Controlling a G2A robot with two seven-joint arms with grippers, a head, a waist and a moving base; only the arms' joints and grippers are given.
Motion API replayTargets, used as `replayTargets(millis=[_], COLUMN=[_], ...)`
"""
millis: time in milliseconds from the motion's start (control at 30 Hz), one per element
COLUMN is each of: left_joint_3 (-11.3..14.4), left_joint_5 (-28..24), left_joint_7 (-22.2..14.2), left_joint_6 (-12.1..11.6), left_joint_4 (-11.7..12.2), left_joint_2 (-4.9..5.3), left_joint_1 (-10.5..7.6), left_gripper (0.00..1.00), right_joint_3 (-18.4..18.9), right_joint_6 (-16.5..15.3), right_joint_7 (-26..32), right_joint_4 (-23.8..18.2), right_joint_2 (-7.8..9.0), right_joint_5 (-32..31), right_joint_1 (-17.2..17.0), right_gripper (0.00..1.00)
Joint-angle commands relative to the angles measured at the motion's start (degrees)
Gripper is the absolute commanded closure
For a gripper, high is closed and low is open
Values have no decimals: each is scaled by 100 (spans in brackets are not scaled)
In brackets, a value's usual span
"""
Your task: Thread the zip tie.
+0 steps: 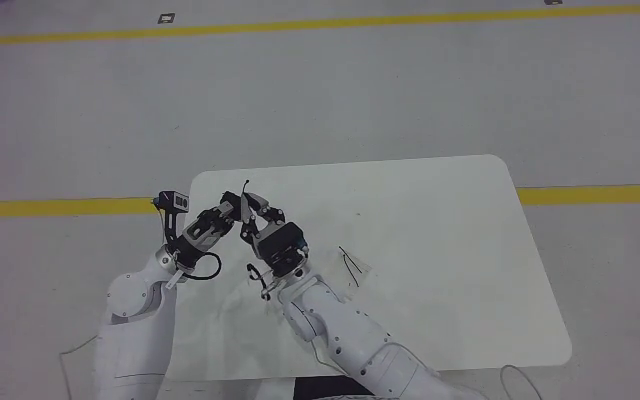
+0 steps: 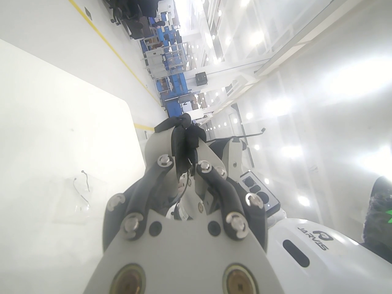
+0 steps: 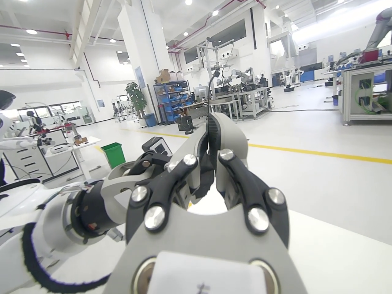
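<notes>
We see right gripper pinched on zip tie, left gripper closed, contents unclear, from above spare ties on table.

table: plain white, no pattern.
floor: pale grey, crossed by solid yellow lines.
zip tie: black throughout.
left gripper: light grey shell, black links, black pads, silver pins.
right gripper: light grey shell, black links, silver pins.
arm casing: white; cable sleeve: black, braided texture.
loose ties on the table: black, in a clear bag.
waste bin: green.
shelf bins: blue.
ceiling pipe: red.
</notes>
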Motion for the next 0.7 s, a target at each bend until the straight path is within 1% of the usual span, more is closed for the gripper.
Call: replayTargets(millis=[0, 233, 533, 667], left_joint_3=[0, 0, 0, 0], left_joint_5=[0, 0, 0, 0], left_joint_7=[0, 0, 0, 0], left_joint_6=[0, 0, 0, 0], left_joint_4=[0, 0, 0, 0], left_joint_2=[0, 0, 0, 0], left_joint_1=[0, 0, 0, 0], left_gripper=[100, 100, 100, 100], right_joint_3=[-7, -19, -24, 34], right_joint_6=[56, 233, 236, 247], right_joint_7=[-14, -58, -64, 52], right_joint_4=[39, 163, 187, 71], right_joint_2=[-17, -81, -90, -69], right_joint_5=[-15, -19, -28, -128], right_joint_1=[17, 61, 71, 7], right_gripper=[100, 100, 100, 100])
